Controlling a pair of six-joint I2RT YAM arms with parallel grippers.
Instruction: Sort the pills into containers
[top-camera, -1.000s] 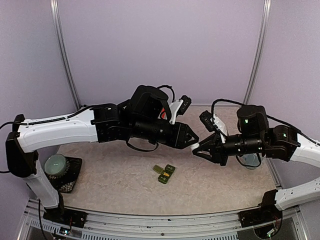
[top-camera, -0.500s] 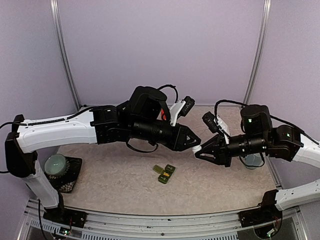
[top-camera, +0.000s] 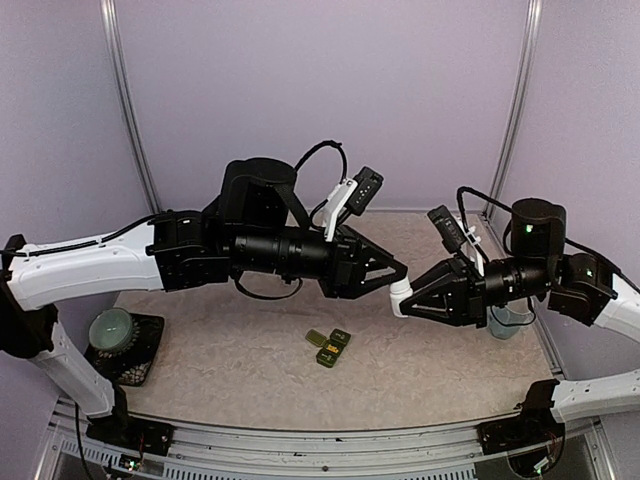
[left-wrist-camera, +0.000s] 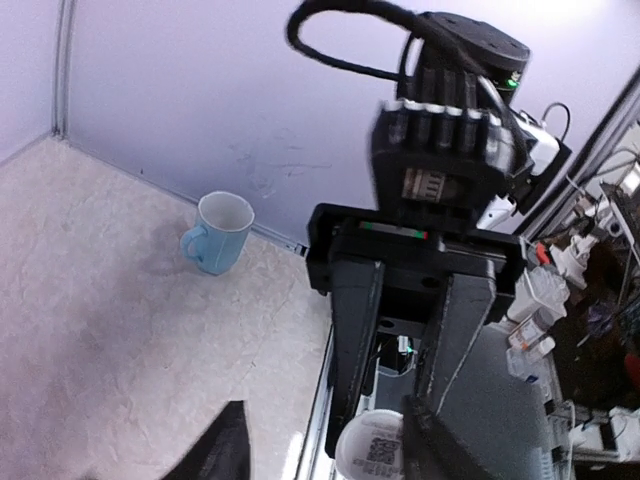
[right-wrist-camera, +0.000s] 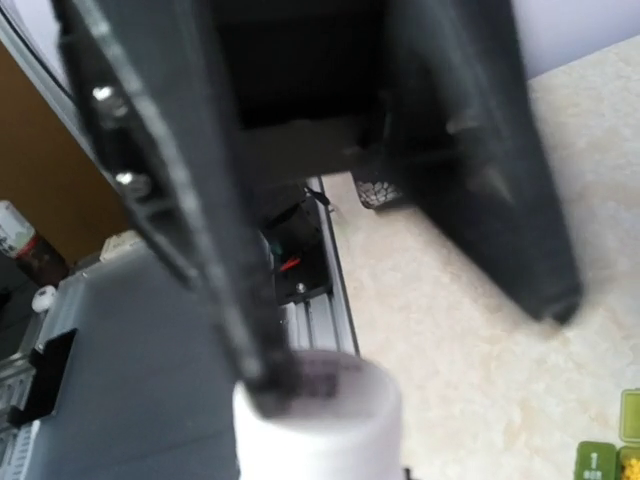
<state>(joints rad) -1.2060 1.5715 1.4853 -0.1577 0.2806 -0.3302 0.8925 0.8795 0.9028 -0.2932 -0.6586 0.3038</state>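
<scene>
My right gripper (top-camera: 402, 295) is shut on a small white bottle (top-camera: 399, 293), held in the air above the middle of the table. In the left wrist view the bottle (left-wrist-camera: 375, 450) shows a printed code on its end. My left gripper (top-camera: 398, 272) faces it, jaws open, one finger touching the bottle's (right-wrist-camera: 320, 420) rim in the right wrist view. The containers (top-camera: 330, 346), a dark green strip with only the middle lid open, lie on the table below and to the left of both grippers, and their corner (right-wrist-camera: 608, 458) shows bottom right. No loose pills show.
A pale blue mug (top-camera: 507, 320) stands at the right behind my right arm and appears as the mug (left-wrist-camera: 220, 232) near the back wall. A pale green round dish on a black pad (top-camera: 115, 335) sits at the near left. A metal rail (right-wrist-camera: 320, 310) edges the table.
The left gripper's jaws have spread wider at the bottle and its wrist has drawn back to the left. The right arm has shifted right, still holding the bottle.
</scene>
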